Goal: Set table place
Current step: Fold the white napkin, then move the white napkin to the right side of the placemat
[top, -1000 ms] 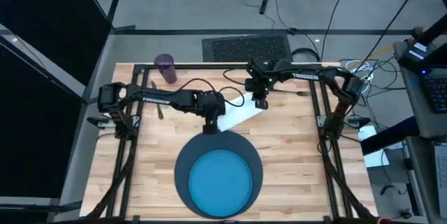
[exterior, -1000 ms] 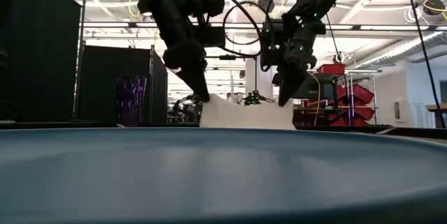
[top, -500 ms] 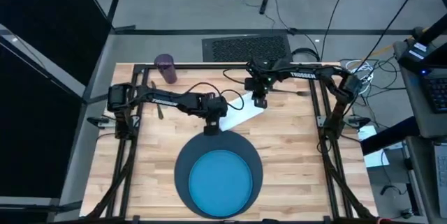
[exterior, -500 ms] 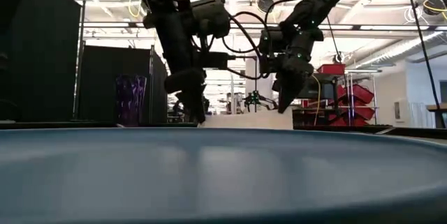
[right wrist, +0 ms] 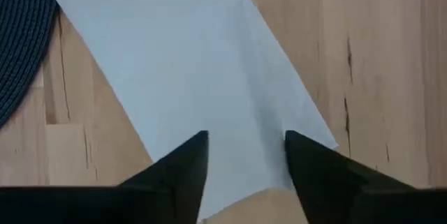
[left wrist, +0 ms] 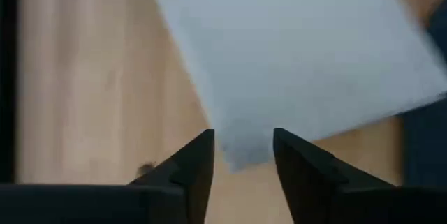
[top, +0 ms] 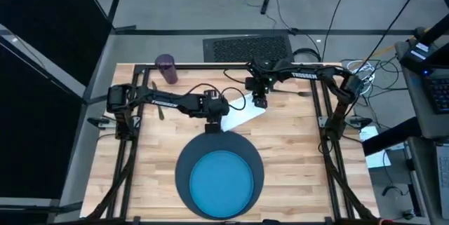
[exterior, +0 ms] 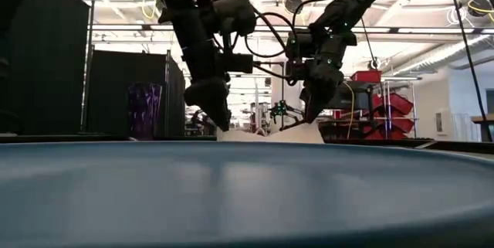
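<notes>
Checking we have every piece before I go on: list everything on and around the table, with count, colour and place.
Table: one, light wood, black frame bars.
Mat: one, dark slate-blue, round, near centre of the table.
Plate: one, bright blue, on the mat.
Napkin: one, white, flat on the wood just beyond the mat.
Cup: one, purple, far left corner.
Utensil: one, dark, left side under the left arm; which kind is unclear.
Utensil: one more, thin, far right; kind unclear.
Left gripper: open, at the napkin's far left corner.
Right gripper: open, over the napkin's far edge.
</notes>
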